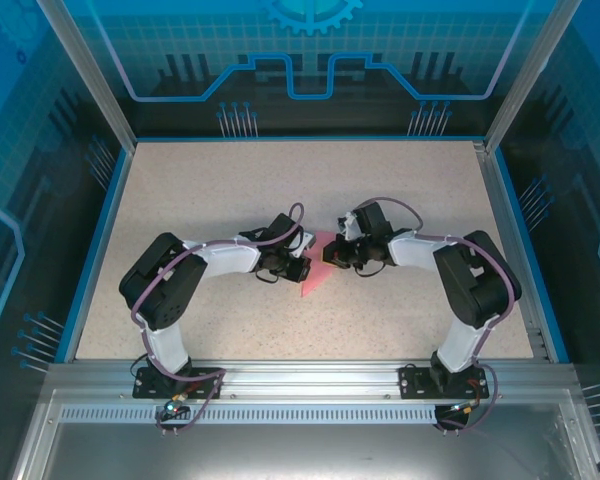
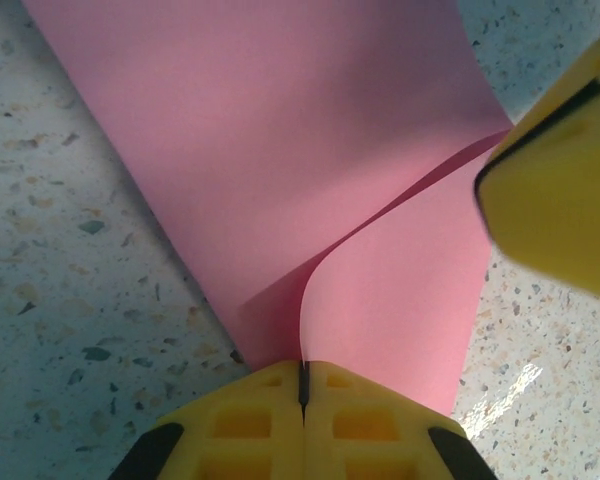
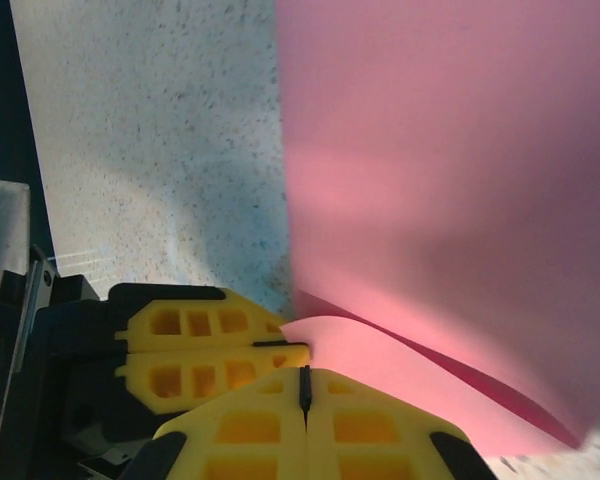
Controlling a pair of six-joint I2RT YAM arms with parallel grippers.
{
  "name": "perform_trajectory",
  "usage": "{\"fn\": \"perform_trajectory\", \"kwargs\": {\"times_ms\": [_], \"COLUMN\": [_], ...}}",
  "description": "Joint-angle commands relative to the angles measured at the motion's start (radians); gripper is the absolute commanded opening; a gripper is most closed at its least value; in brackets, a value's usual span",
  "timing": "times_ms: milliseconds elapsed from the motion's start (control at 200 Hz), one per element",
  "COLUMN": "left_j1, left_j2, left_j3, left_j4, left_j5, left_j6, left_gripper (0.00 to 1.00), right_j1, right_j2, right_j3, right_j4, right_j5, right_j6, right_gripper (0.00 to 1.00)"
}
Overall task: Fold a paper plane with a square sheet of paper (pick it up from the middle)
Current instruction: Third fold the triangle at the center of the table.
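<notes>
The left gripper (image 2: 303,378) is fully closed. In its wrist view the two yellow fingers (image 2: 242,420) meet along a thin dark seam with no gap between them. A raised edge of the pink sheet (image 2: 280,140) curves down and runs straight into that seam, so the fingertips pinch the sheet at that edge. From the pinch, one layer lies flat on the speckled table (image 2: 60,260) and spreads away from the gripper. A second layer, to the right of the raised edge, lifts slightly and casts a shadow on the one under it.

From above, the sheet (image 1: 309,286) lies near the middle of the table, between the two grippers, which lean in toward each other from either side. Most of it is hidden under them, with a narrow pink point showing on the near side.

The right gripper (image 3: 305,388) is closed as well, its fingers (image 3: 250,430) pressed together along a dark seam. The sheet's curled lower layer comes down to those fingertips and appears pressed beneath them, though the contact itself is partly hidden. The rest of the sheet spreads across the upper right of that view as a broad pink plane. Just left of the right fingertips, the left gripper's closed fingers show side-on, their tips touching the same curled layer. In the left wrist view, one right finger (image 2: 560,190) sits at the sheet's far right edge.
</notes>
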Motion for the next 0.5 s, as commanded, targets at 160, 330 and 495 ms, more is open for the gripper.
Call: {"fn": "perform_trajectory", "kwargs": {"times_ms": [160,330,495], "left_j1": [0.007,0.007,0.008], "left_j2": [-0.017,-0.083,-0.170], "left_j3": [0.046,0.068,0.050], "left_j4": [-0.081,-0.130,-0.163], "left_j5": [-0.032,-0.064,-0.078], "left_j6": [-0.009,-0.046,-0.129], "left_gripper": [0.09,0.23,0.34], "right_j1": [0.017,0.016,0.014], "right_j2": [0.111,0.142,0.141], "right_j3": [0.019,0.012,0.013], "right_j4": [0.019,0.021,0.017], "right_j5": [0.011,0.020,0.019], "right_j6": [0.021,0.035,0.041], "right_gripper": [0.01,0.00,0.00]}}
